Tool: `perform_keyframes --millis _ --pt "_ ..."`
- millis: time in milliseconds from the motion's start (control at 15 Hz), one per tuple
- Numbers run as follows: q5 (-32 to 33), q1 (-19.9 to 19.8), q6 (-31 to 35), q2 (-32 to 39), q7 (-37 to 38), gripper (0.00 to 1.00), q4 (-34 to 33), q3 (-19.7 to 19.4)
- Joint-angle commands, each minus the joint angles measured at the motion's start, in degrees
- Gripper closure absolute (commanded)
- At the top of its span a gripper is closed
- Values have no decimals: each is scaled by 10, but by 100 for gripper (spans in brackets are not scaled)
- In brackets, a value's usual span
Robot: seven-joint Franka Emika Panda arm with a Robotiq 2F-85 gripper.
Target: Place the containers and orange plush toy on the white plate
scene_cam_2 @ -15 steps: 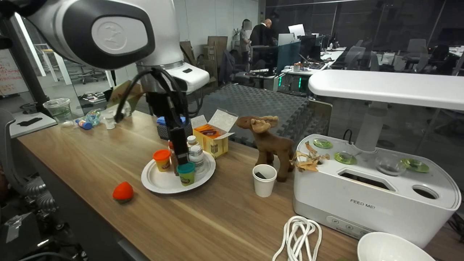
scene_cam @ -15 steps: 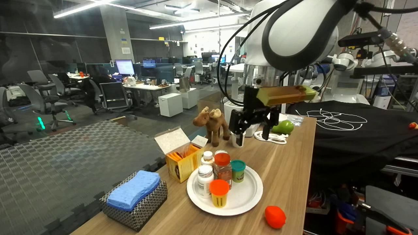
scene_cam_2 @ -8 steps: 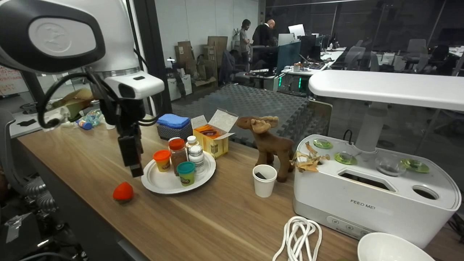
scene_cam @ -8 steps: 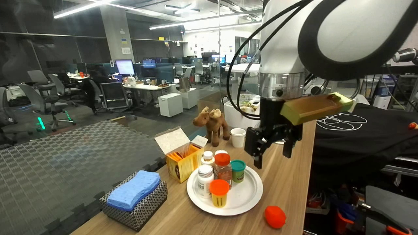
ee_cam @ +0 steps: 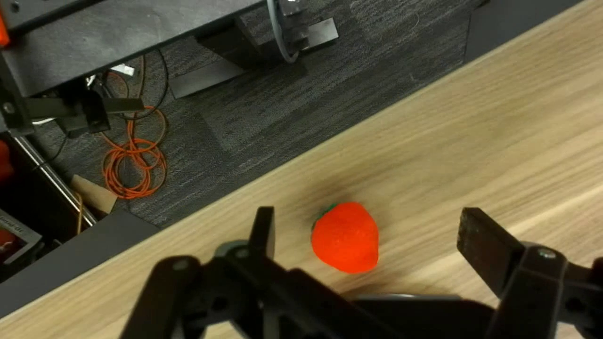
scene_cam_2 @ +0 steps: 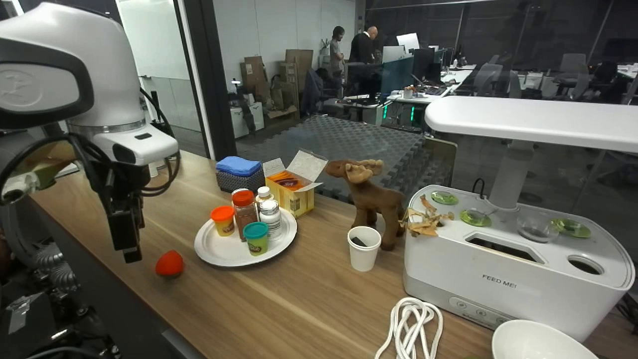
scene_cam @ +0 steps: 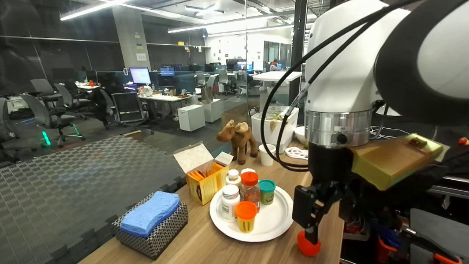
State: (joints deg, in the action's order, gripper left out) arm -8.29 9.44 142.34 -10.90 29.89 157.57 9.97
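Wood table [scene_cam_2: 299,284]: orange toy [scene_cam_2: 169,263] left of the plate [scene_cam_2: 218,249] in an exterior view, near the edge.
Our gripper [ee_cam: 367,230] gapes wide, holding nothing; toy's nearer one finger [ee_cam: 263,230], so our squeeze could roll it away.

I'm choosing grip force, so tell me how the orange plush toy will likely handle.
The orange plush toy may roll if nudged, given its rounded sides; its surface shows no shine, so it probably won't slip easily.
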Motion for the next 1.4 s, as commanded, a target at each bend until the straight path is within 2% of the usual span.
perform_keyframes --millis 0,333,667,800,1200,1333 --pt "-27 5 46 27 -19 0 2 10" --pt "1 1 120 88 -4 0 2 13" --pt "39 4 147 134 2 0 -4 2" --pt "42 5 150 143 -6 0 -8 -3" --pt "133 5 194 153 31 0 -15 -36" --pt "142 5 196 154 29 0 -18 -42"
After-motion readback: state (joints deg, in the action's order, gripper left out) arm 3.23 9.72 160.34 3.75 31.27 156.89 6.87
